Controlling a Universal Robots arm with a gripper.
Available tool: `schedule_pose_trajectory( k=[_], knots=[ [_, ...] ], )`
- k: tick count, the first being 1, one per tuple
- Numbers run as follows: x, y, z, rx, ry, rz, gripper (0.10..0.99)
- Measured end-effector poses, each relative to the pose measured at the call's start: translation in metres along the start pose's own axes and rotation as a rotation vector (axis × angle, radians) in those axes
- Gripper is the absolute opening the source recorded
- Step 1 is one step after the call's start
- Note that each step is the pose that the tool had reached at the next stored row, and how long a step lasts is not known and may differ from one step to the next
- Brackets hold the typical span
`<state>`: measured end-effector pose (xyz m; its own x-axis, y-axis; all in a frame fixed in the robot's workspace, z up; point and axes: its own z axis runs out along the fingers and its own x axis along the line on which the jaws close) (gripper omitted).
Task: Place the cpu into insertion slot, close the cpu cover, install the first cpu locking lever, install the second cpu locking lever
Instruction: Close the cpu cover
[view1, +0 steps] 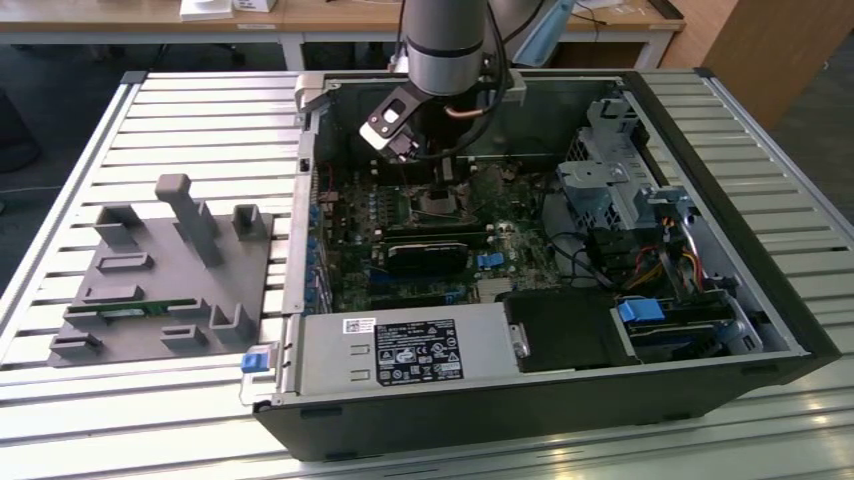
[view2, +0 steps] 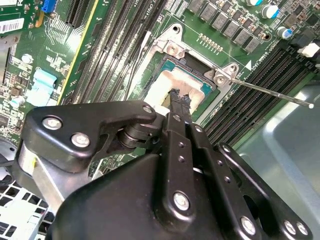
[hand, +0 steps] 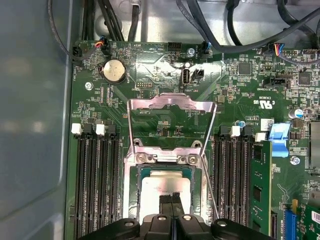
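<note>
The chip (hand: 155, 186) lies flat in the socket (hand: 131, 200) on the circuit board (hand: 150, 75), inside the opened computer case (view1: 534, 400) that rests on the slatted counter (view1: 200, 120). Its pale tan face is up, and a thin green border shows around it in both wrist views. The end effector (hand: 171, 199) is directly over that face with its two black fingers drawn together, nothing clamped between them. In the second wrist view the end effector (view2: 179, 98) has its tips at the chip (view2: 159, 86). I cannot tell if they press on it or sit just clear of it.

The cover (hand: 171, 102), a thin silver frame, stands swung up and away from the socket, so the chip is exposed. One lever (view2: 272, 92), a slim steel rod, sticks out free beside the socket (view2: 205, 89), not hooked down. In the first wrist view the lever (hand: 209, 192) runs between the socket and the memory slots (hand: 231, 185).

The chip looks light, stiff and thin, and probably slippery on its metal face. Its underside contacts and the socket pins are likely fragile, so I judge that it tolerates straight downward touch and no sideways dragging. Its outer edges are the safe place to grip, not the face. The cover is a light sheet of metal on a hinge and is best pushed near its free edge. The lever is springy wire and will likely resist near the end of its travel, so its outer tip gives the best purchase.
</note>
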<state>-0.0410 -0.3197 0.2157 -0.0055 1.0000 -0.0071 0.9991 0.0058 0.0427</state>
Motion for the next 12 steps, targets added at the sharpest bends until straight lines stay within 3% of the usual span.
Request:
schedule_pose_trajectory(
  k=[12],
  knots=[
    [-0.0001,0.0004,-0.0085,0.000,0.0000,0.000,0.122]
  ],
)
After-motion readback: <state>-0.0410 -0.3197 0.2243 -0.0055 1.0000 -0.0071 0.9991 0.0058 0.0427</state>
